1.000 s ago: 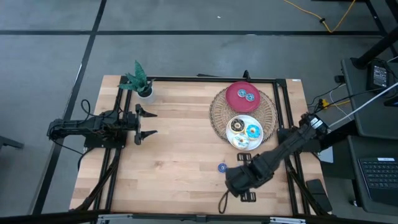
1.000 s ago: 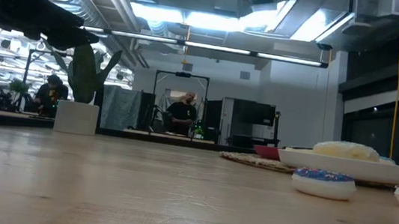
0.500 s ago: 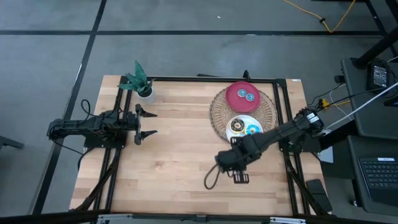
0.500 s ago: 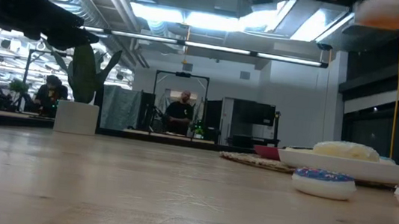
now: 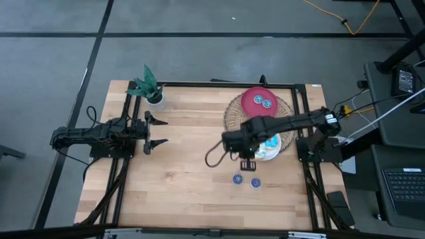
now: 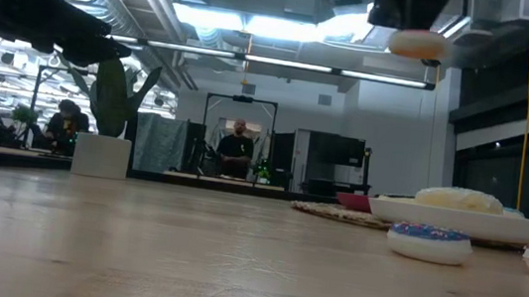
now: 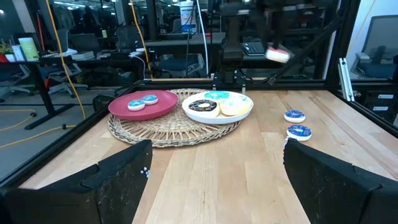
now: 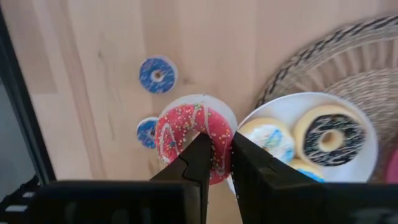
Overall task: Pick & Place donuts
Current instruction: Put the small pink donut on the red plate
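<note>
- Clearly, the right hand (image 8: 214,163) is pinched onto the red-pink donut (image 8: 186,140), its fingers gripping the ring's rim, held in the air just beside the white plate (image 8: 367,140).
- That donut looks light and rigid, a small moulded toy with sprinkled icing; a rim pinch should hold, though the glossy icing may slip.
- The chocolate donut (image 8: 331,139) and two iced donuts lie on the white plate, which sits on a woven mat (image 5: 234,116).
- Two blue donuts (image 5: 237,178) lie on the wooden table (image 5: 179,172); two more on the red plate (image 5: 251,106).
- The left hand (image 5: 157,131) waits spread wide and empty, well apart.
</note>
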